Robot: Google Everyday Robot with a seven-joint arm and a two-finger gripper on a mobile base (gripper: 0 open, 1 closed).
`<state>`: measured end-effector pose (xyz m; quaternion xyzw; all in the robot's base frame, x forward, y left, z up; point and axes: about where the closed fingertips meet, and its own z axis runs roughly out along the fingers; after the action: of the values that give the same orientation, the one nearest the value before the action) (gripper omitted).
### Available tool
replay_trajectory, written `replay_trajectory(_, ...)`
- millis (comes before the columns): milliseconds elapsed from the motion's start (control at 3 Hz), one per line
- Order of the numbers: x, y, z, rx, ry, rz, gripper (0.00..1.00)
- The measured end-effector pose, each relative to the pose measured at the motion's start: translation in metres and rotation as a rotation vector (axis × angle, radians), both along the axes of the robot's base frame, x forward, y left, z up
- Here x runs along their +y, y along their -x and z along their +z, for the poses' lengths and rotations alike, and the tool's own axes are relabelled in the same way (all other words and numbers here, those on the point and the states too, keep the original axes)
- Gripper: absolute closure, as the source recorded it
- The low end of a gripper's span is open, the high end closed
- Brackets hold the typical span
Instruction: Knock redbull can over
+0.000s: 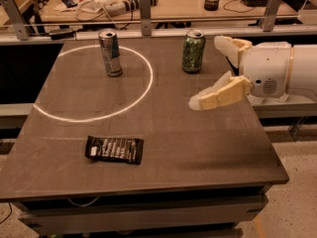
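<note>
The redbull can (110,52), slim and silver-and-blue with a silver top, stands upright on the dark table (163,148) at the far left, inside a white ring (94,83) marked on the tabletop. My gripper (206,73) reaches in from the right edge on a white arm (277,73). Its two cream fingers (220,93) are spread apart and hold nothing. It is above the table's right side, well to the right of the redbull can and just right of the green can.
A wider green can (193,51) stands upright at the far middle, between the gripper and the redbull can. A black snack packet (114,149) lies flat near the front left. A cluttered desk (173,1) and metal posts run behind the table.
</note>
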<state>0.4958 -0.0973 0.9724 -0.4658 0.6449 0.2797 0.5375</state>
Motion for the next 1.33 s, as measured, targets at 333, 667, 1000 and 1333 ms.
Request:
replay_trajectory(333, 0.017, -0.002, -0.009, 0.051, -0.130, 0.001, 0.00)
replay_trajectory(667, 0.031, -0.001, -0.014, 0.070, -0.205, -0.007, 0.00)
replay_trajectory(1000, 0.036, -0.001, -0.011, 0.062, -0.198, -0.015, 0.00)
replay_trajectory(1333, 0.041, -0.021, -0.030, 0.060, -0.171, -0.070, 0.00)
